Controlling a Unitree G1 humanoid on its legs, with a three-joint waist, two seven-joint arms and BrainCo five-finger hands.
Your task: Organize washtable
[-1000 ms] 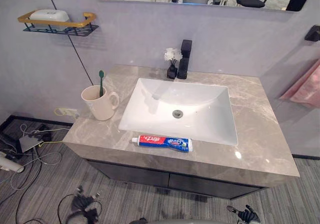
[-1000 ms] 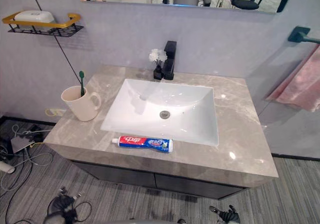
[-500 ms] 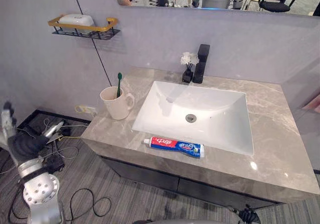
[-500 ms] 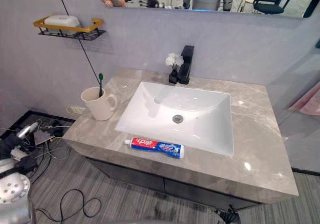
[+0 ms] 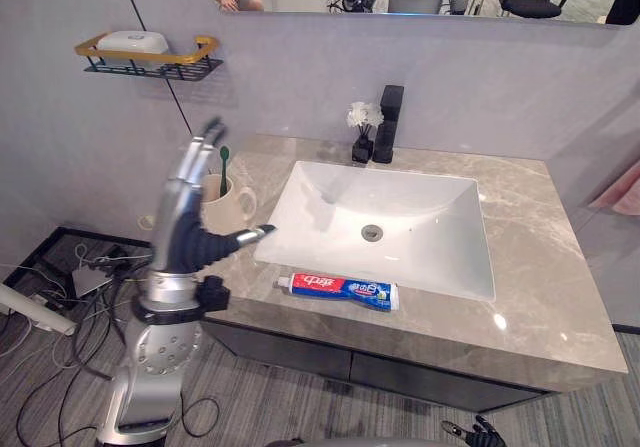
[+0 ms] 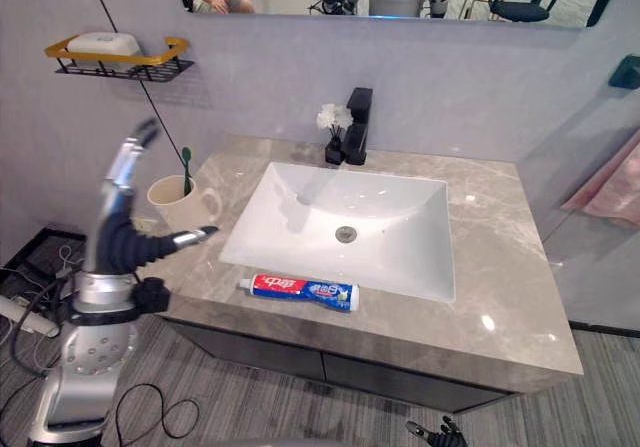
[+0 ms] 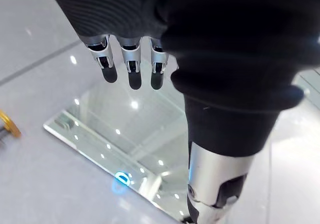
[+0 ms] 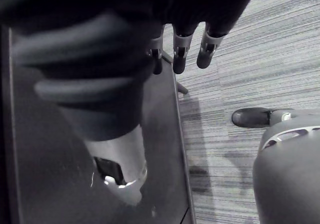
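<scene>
A blue and red toothpaste tube (image 5: 337,288) lies on the marble counter's (image 5: 530,267) front strip, before the white basin (image 5: 385,217). At the left stands a cream mug (image 5: 236,205) with a green toothbrush (image 5: 222,163) upright in it. My left hand (image 5: 186,235) is raised in front of the mug, open, fingers straight up and thumb out toward the basin; it touches nothing and hides part of the mug. My right hand (image 5: 477,432) hangs low below the counter's front edge, its fingers (image 8: 180,58) straight and empty over the floor.
A black faucet (image 5: 388,122) and a small vase of white flowers (image 5: 361,133) stand behind the basin. A wall shelf (image 5: 150,55) at upper left holds a white soap dish. A pink towel (image 5: 626,189) hangs at the right. Cables lie on the floor at left.
My left arm has swung up from low beside the cabinet to counter height in front of the mug. The camera has shifted; the tube and the mug have not moved.
</scene>
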